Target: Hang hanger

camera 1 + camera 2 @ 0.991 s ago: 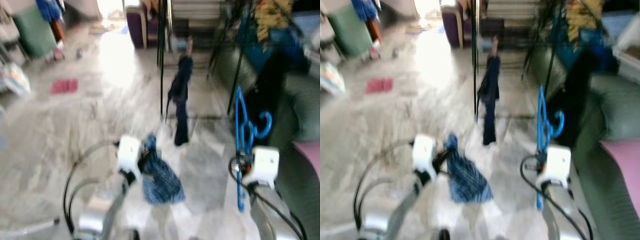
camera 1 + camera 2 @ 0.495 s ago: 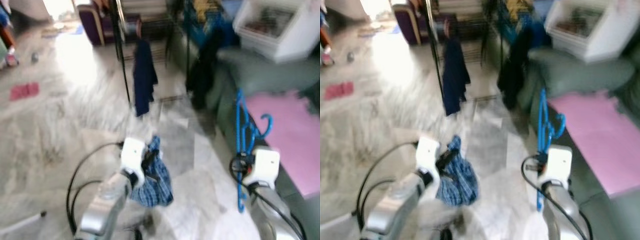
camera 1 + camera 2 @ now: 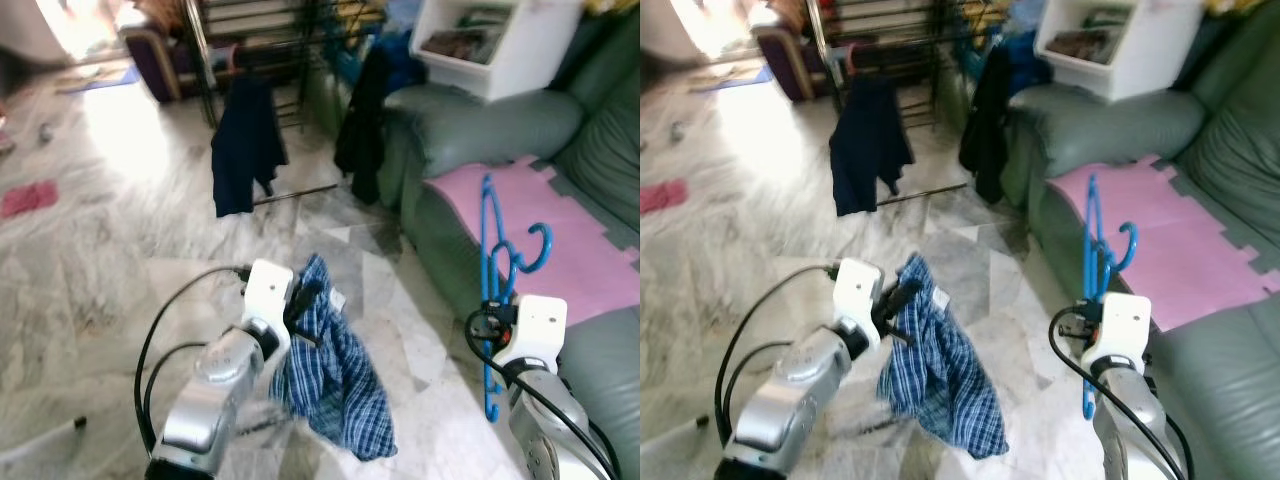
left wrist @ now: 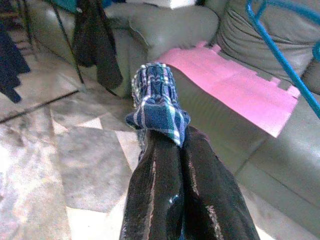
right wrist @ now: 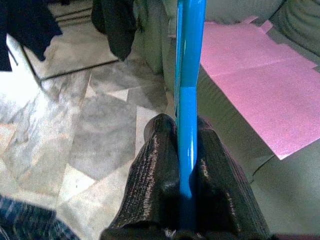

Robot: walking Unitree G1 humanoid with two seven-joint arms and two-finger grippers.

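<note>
Lower right, our right gripper (image 5: 186, 145) pinches the blue hanger (image 3: 490, 290). Lower centre, our left gripper (image 4: 167, 137) clamps the plaid cloth (image 3: 335, 375).

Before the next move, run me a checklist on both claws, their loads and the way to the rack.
1. Right claw shut on the blue hanger: ok.
2. Hanger upright, hook at the top: not ok, it is on its side with the hook to the right.
3. Left claw shut on the plaid cloth: ok.
4. Cloth on the hanger: not ok, it hangs apart from it.
5. Drying rack ahead with dark clothes on it: ok.
6. Free spot on a rack bar: cannot tell.
</note>
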